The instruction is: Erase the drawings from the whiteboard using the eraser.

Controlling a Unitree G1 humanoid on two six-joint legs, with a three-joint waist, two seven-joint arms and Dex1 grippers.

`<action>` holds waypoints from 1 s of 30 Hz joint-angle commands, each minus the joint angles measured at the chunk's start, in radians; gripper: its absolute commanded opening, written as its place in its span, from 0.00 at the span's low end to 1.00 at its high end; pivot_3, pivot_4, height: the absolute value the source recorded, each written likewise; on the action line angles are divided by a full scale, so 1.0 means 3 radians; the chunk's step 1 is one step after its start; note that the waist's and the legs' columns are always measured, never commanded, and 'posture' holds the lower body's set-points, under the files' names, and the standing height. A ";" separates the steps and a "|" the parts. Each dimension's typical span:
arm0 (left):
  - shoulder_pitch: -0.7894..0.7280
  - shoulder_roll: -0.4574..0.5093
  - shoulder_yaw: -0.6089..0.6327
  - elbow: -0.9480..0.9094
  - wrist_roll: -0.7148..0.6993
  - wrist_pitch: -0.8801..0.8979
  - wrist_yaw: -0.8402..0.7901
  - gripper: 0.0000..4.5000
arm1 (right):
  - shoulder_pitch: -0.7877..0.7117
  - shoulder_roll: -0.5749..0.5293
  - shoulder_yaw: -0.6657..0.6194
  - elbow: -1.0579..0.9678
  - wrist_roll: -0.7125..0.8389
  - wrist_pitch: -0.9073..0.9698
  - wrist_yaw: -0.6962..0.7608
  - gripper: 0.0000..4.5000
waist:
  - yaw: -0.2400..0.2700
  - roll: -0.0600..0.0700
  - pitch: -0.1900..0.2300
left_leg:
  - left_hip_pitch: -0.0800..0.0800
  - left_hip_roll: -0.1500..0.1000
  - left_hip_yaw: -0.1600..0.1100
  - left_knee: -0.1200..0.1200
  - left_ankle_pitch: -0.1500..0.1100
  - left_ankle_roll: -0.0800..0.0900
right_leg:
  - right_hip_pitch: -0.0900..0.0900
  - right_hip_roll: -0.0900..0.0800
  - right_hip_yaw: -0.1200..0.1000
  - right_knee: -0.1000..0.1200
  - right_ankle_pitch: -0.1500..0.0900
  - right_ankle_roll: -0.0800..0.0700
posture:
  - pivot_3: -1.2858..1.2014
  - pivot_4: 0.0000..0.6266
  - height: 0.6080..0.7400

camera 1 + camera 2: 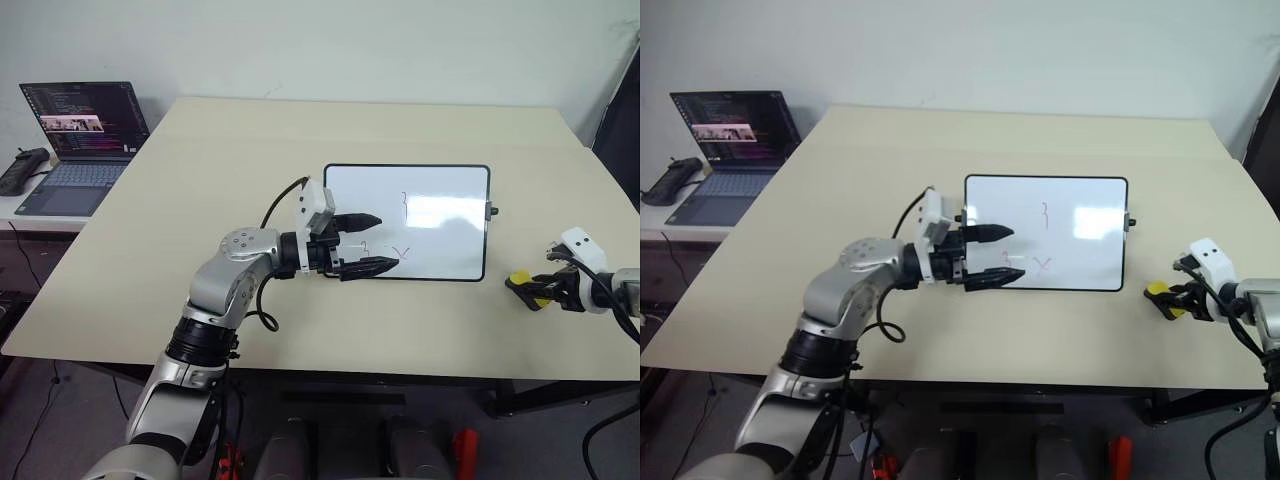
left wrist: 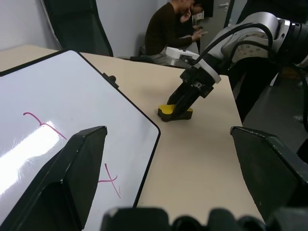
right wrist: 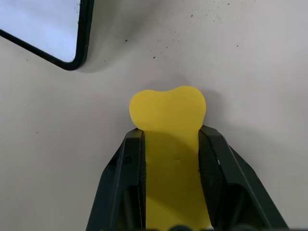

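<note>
Whiteboard (image 1: 440,195): laid flat on the beige desk (image 1: 200,180), right of centre, its black frame closed all round.
Drawings (image 1: 1045,213): thin reddish marks are seen on the board, a bracket-like squiggle near the middle and a "3" and an "x" by the near edge.
Eraser (image 3: 167,115): a small yellow block is found on the desk off the board's near right corner, apart from the frame.
Right gripper (image 1: 530,290): its two black fingers (image 3: 124,183) are pressed against the eraser's two sides, so the block is pinched between them; contact with the desk cannot be judged.
Left gripper (image 1: 372,243): held level over the board's near left part, pointing right, with its fingers spread and nothing between them.
Laptop (image 1: 75,150): open with a lit screen on a side surface at far left.
Person (image 2: 169,26): seated in the background, in dark clothing.
</note>
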 commanded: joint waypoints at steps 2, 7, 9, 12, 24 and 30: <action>-0.0113 0.0192 0.0244 -0.0129 -0.0015 -0.0053 0.0039 1.00 | -0.0205 -0.0233 -0.0472 -0.0597 0.0179 0.0155 -0.0147 0.25 | -0.0005 0.0005 0.0003 | -0.0002 0.0000 0.0000 0.0000 0.0000 0.0000 | -0.0003 0.0000 0.0000 0.0001 0.0000 0.0000 | 0.52 0.24 1.00; -0.0047 0.0740 0.0652 -0.0271 -0.0080 -0.0006 0.0005 1.00 | -0.0677 0.0044 -0.0846 -0.1618 0.0788 0.0622 -0.0368 0.25 | -0.0051 0.0007 0.0007 | -0.0006 0.0005 -0.0005 -0.0004 0.0000 -0.0001 | -0.0008 0.0002 -0.0005 0.0001 -0.0001 -0.0003 | 0.52 0.24 1.00; 0.0166 0.1041 0.0833 -0.0342 -0.0068 -0.0018 -0.0057 1.00 | -0.0808 0.0310 -0.0624 -0.1929 0.0808 0.0584 -0.0537 0.25 | -0.0097 0.0000 0.0007 | -0.0006 0.0011 -0.0008 -0.0006 -0.0003 -0.0004 | -0.0008 0.0006 -0.0009 -0.0001 -0.0003 -0.0006 | 0.52 0.24 1.00; 0.0535 0.1269 0.1092 -0.0461 -0.0085 -0.0077 -0.0014 1.00 | -0.1026 0.0899 -0.0258 -0.1934 0.0623 0.0369 -0.0979 0.25 | -0.0092 -0.0004 0.0005 | 0.0000 0.0039 -0.0007 -0.0008 -0.0007 -0.0011 | -0.0006 0.0010 -0.0014 0.0000 -0.0010 -0.0017 | 0.52 0.24 1.00; 0.1251 0.1222 0.1103 -0.1035 -0.0052 -0.0070 0.0302 1.00 | -0.1112 0.1699 0.0978 -0.1253 -0.0393 -0.0519 -0.1499 0.25 | 0.0056 -0.0006 0.0007 | -0.0059 0.0035 -0.0017 0.0005 -0.0007 -0.0013 | -0.0059 0.0007 -0.0023 0.0007 0.0006 -0.0035 | 0.52 0.24 1.00; 0.1201 0.1133 0.1100 -0.1183 -0.0196 0.0070 0.0429 1.00 | -0.1105 0.1679 0.1149 -0.1132 -0.0565 -0.0572 -0.1310 0.25 | 0.0010 -0.0006 0.0007 | -0.0056 0.0037 -0.0014 0.0003 -0.0007 -0.0012 | -0.0060 0.0011 -0.0022 0.0010 0.0006 -0.0038 | 0.52 0.24 1.00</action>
